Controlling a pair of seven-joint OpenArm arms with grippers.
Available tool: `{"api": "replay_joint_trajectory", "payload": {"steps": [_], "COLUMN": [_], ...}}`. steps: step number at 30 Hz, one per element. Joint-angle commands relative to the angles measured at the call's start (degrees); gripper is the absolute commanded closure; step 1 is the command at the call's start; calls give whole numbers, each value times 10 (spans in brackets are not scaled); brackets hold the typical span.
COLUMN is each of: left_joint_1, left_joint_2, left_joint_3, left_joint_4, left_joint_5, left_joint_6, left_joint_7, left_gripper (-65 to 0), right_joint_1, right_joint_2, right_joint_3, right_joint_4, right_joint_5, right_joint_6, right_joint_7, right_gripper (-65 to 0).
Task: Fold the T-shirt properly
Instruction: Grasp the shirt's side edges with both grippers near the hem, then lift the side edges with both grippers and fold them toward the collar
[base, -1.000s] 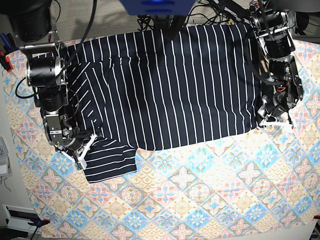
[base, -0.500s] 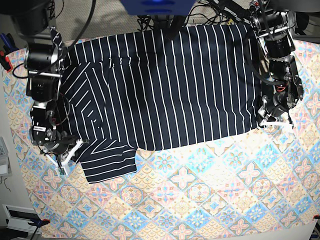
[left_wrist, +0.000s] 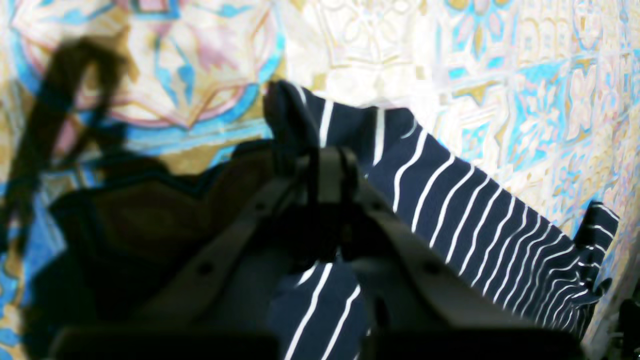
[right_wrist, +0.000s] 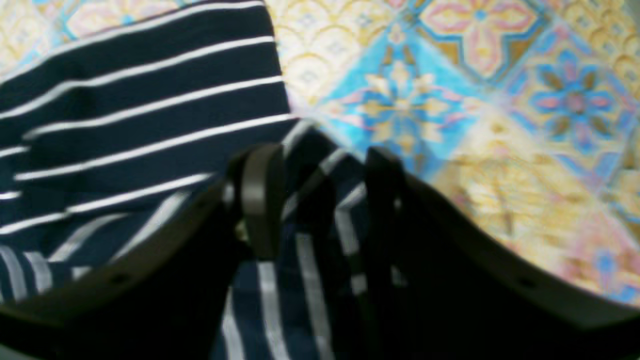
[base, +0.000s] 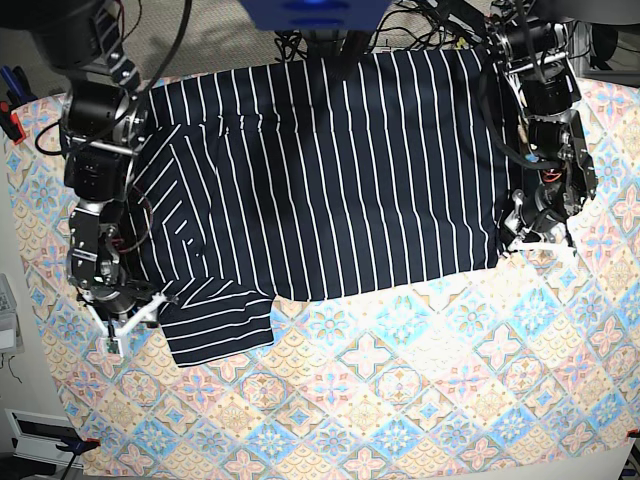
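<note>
- The T-shirt lies spread on the patterned tablecloth.
- Left end effector is clamped on the shirt's corner.
- Right end effector stands parted over a sleeve edge.

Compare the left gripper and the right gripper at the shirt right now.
The left gripper has its jaws shut on the T-shirt hem corner; the right gripper has its jaws parted, cloth between them, ungripped. The left sits at the hem, the right by the sleeve. Both are low over the tablecloth.
</note>
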Motion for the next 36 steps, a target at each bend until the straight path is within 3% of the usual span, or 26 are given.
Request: {"api": "replay_joint_trajectory", "payload": {"steps": [1,6,9,14,20,36], "left_joint_1": [-9,-8,-2,0,0,-1], "left_joint_2": [-9,-8,-8,-8,-8,-8], "left_joint_3": [-2,-2,-3,-3,-3,-3], "left_joint_4": [10,10,10,10,10,12], "left_joint_5": [-8,-8,-8,-8,-8,-9], "left_joint_6": [-3,-3,-3,-3,-3,-3], "left_joint_7": [-4,-4,-4,-4,-4,-3], "left_gripper": [0,0,0,0,0,0], "right_joint_1": [23,40,44,48,51,51], "right_joint_2": [0,-43,-54,-61,-60,-57], "right_joint_3": [4,6,10,12,10,13], "right_joint_4": [9,9,7,-45,-104,-166], "right_joint_5": [8,8,8,7,6,6], "right_joint_6": [0,-5,-42,-105,-110,-111], "right_joint_7": [17,17,20,72,106,108], "right_gripper": [-291,-296,-298,-298,-299,-271]}}
